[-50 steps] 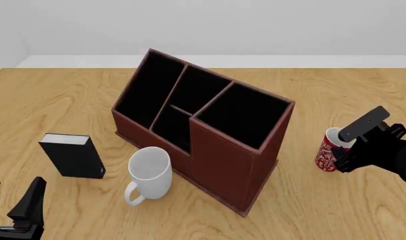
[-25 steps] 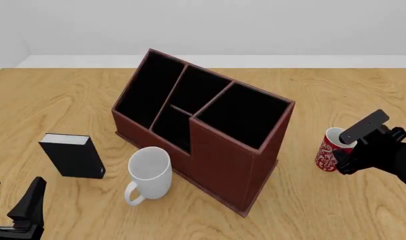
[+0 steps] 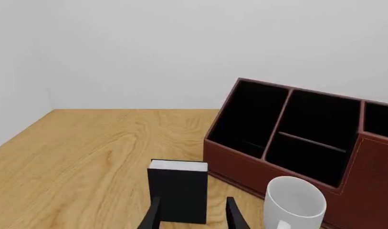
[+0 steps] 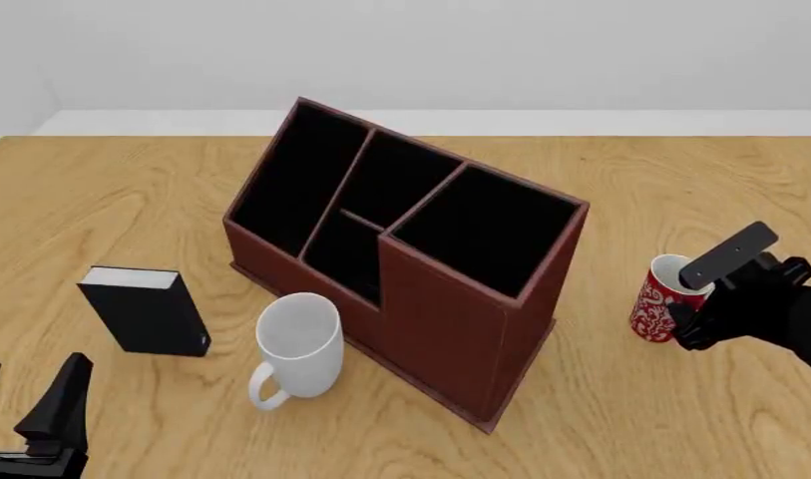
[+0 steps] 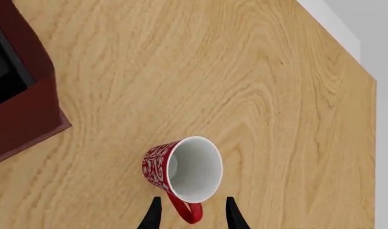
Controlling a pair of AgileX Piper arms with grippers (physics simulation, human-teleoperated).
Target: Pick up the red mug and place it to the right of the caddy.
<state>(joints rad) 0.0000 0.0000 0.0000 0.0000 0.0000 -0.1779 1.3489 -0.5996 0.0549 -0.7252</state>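
The red mug stands upright on the table just right of the caddy, a short gap between them. My right gripper is at the mug's near right side. In the right wrist view the red mug shows its white inside, and its loop handle lies between the spread fingers of the right gripper, which is open. A corner of the caddy shows there too. My left gripper rests open at the front left, far from the mug, and shows as the left gripper in its own view.
A plain white mug stands against the caddy's front left side. A small black box stands left of it, straight ahead of the left gripper. The left wrist view shows the black box, white mug and caddy.
My right gripper has sunk slightly beside the red mug. The mug, the caddy and the left arm have stayed where they were.
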